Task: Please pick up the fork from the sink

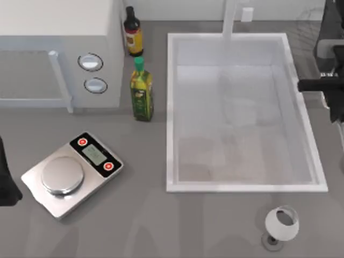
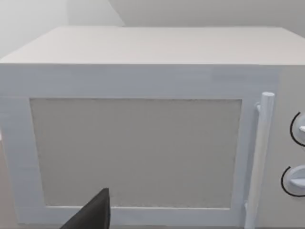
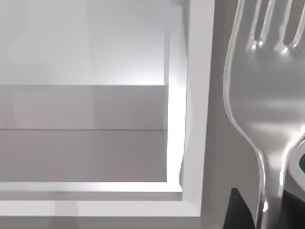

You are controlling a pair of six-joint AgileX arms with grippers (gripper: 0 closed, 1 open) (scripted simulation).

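The fork (image 3: 267,95) is slim and shiny silver, seen close up in the right wrist view with its tines pointing away from the camera. Its handle runs down between the two dark fingers of my right gripper (image 3: 264,210), which is shut on it. The fork hangs over the grey counter just outside the white rim of the sink (image 3: 198,95). From above, the sink (image 1: 171,107) is a large white basin with nothing lying in it, and my right arm (image 1: 322,85) sits just past its right rim. My left gripper (image 1: 6,183) is parked at the table's left edge.
A white microwave (image 1: 59,48) fills the back left, with its door (image 2: 138,152) facing the left wrist camera. Two bottles (image 1: 142,91) stand between it and the sink. A kitchen scale (image 1: 72,173) lies front left, and a white cup (image 1: 281,223) stands in front of the sink.
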